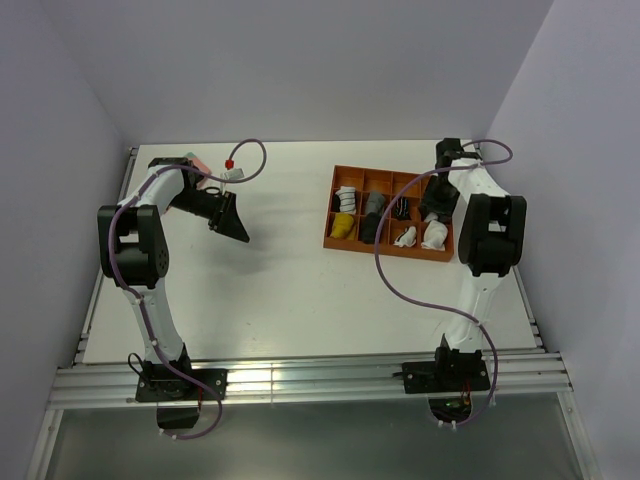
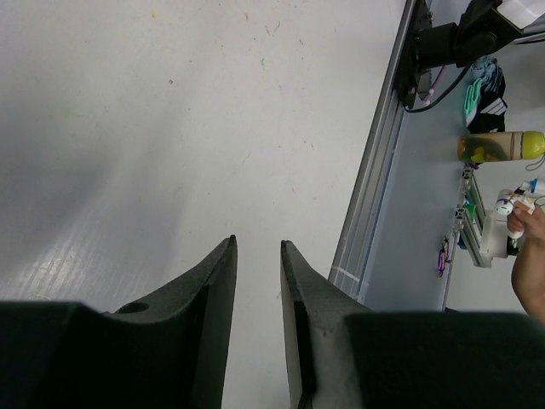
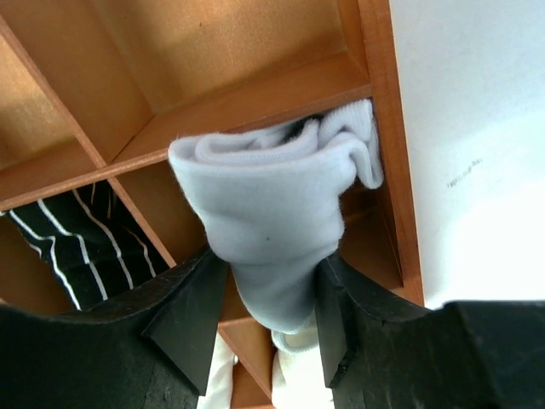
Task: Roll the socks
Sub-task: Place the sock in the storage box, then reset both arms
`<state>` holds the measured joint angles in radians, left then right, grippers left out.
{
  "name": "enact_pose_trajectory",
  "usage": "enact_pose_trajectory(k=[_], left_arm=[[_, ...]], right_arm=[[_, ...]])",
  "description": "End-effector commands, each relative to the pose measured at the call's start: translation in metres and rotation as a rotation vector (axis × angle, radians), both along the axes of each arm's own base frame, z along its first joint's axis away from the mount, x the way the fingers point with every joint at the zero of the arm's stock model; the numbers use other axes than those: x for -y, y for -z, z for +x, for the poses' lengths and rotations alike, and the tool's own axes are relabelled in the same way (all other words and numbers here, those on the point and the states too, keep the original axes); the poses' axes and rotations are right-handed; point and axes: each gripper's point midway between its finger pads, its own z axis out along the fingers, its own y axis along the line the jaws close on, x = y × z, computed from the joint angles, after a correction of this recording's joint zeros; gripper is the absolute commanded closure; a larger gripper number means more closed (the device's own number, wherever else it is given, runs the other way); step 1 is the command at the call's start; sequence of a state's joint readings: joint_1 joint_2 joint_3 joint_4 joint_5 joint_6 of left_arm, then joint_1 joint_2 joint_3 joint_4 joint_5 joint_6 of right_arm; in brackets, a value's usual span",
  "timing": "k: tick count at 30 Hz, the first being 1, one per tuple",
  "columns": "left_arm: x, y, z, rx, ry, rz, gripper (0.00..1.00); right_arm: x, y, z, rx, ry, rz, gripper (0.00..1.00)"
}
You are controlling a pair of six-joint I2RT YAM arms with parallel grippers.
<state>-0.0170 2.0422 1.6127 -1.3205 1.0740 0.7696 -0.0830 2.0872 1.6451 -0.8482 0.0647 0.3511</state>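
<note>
My right pincer point(image 3: 271, 260) straddles a rolled white sock point(image 3: 272, 196) over an end compartment of the orange tray point(image 3: 387, 128). Whether I grip it, I cannot tell. My left pincer point(image 2: 258, 245) hangs part-open and empty, well left of the tray. Other compartments hold rolls, so I judge the task nearly done.

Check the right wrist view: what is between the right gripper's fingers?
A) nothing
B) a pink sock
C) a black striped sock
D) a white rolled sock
D: a white rolled sock fills the gap between the fingers of the right gripper, above the orange tray; the black striped sock lies in a compartment.
</note>
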Motion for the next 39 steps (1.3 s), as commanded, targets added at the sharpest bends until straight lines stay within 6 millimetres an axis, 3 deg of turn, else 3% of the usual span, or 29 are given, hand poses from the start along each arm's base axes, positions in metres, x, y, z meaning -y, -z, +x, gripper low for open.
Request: enact_pose_trajectory(k=[1,6,13,15,22,24,25,26,27,28,31,32,34,35,36,39], left_arm=[[0.002,-0.01,0.007,0.051,0.009,-0.009,0.68],[0.002,-0.01,0.007,0.052,0.009,-0.009,0.67],[0.002,-0.011,0.008,0.055,0.01,-0.008,0.68],[0.002,-0.011,0.008,0.053,0.008,-0.008,0.67],[0.002,-0.009,0.011,0.056,-0.014,0.008,0.68],[0.002,-0.009,0.017,0.079,-0.053,0.022,0.68],[-0.001,-0.008,0.021,0.093,-0.075,0.049,0.68],[-0.001,-0.008,0.035,0.164,-0.101,0.057,0.68],[-0.002,-0.013,0.033,0.149,-0.147,0.073,0.68],[-0.003,-0.016,0.036,0.167,-0.172,0.084,0.68],[-0.008,-0.03,0.051,0.261,-0.286,0.119,0.68],[-0.011,-0.033,0.053,0.287,-0.316,0.136,0.68],[-0.012,-0.049,0.057,0.352,-0.384,0.129,0.67],[-0.013,-0.052,0.056,0.367,-0.4,0.131,0.67],[-0.015,-0.062,0.057,0.405,-0.432,0.13,0.67],[-0.022,-0.073,0.056,0.463,-0.497,0.159,0.67]], right_arm=[[0.006,-0.043,0.003,0.061,0.018,-0.032,0.48],[0.005,-0.047,0.003,0.063,0.014,-0.025,0.39],[0.008,-0.056,0.002,0.082,0.024,-0.048,0.38],[0.008,-0.073,0.006,0.133,0.028,-0.05,0.38],[0.006,-0.104,0.008,0.206,0.024,-0.064,0.38],[0.003,-0.114,0.009,0.245,0.009,-0.07,0.37],[0.001,-0.129,0.008,0.284,0.006,-0.072,0.37],[-0.001,-0.135,0.007,0.302,-0.004,-0.074,0.37],[-0.006,-0.139,0.007,0.327,-0.02,-0.074,0.37],[-0.01,-0.157,0.004,0.379,-0.03,-0.074,0.37],[-0.025,-0.173,-0.005,0.448,-0.062,-0.064,0.36],[-0.035,-0.196,-0.007,0.53,-0.09,-0.053,0.34],[-0.059,-0.197,-0.019,0.562,-0.151,-0.034,0.33],[-0.067,-0.214,-0.027,0.619,-0.171,-0.028,0.33],[-0.074,-0.209,-0.032,0.629,-0.188,-0.022,0.32],[-0.105,-0.219,-0.053,0.722,-0.256,0.032,0.29]])
